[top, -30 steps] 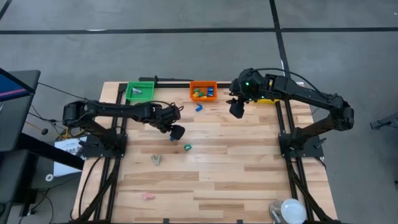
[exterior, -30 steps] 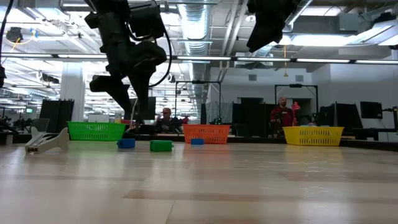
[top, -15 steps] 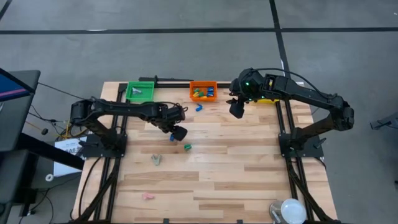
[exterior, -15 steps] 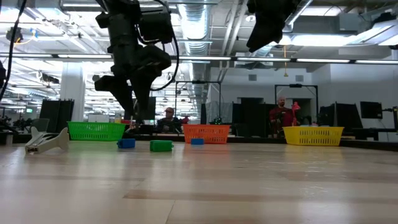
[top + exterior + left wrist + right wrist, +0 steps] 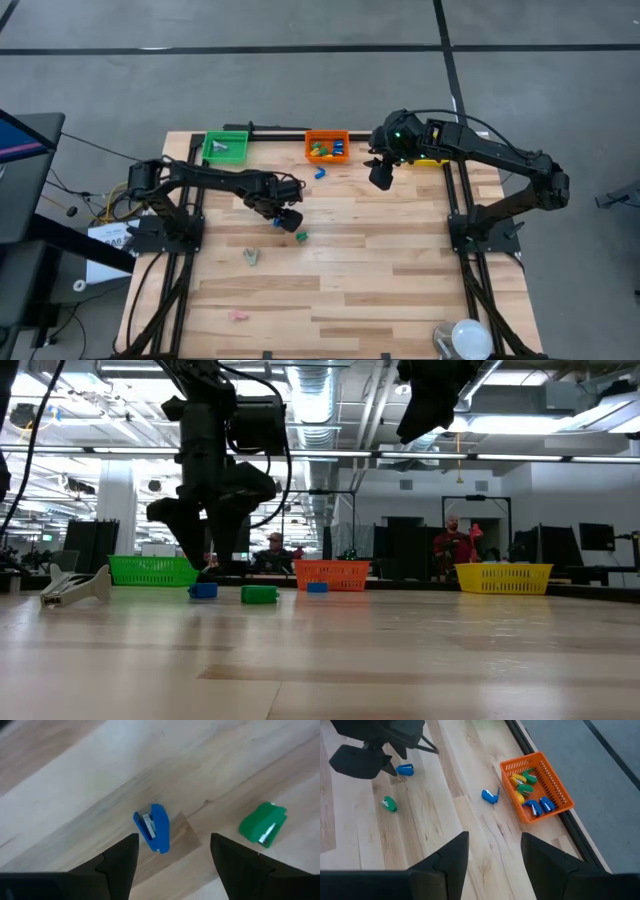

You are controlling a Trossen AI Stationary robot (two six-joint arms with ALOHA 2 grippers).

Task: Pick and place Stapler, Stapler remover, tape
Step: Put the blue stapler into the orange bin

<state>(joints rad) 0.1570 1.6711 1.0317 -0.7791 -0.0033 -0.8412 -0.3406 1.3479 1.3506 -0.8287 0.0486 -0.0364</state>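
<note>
left gripper (image 5: pixel 172 852): fingers apart, empty, above blue stapler (image 5: pixel 152 827) on wooden table (image 5: pixel 400 270) | green stapler (image 5: pixel 262 824) lies nearby | right gripper (image 5: pixel 492 852): fingers apart, empty, high near orange bin (image 5: pixel 555 785) holding staplers | another blue stapler (image 5: pixel 490 796) beside that bin

Overhead, table-level and two wrist cameras all share the wooden table (image 5: pixel 380 260).

Grey floor (image 5: pixel 300 80) with dark lines surrounds the wooden table (image 5: pixel 380 280); ceiling strip lights (image 5: pixel 520 457) glow.
</note>
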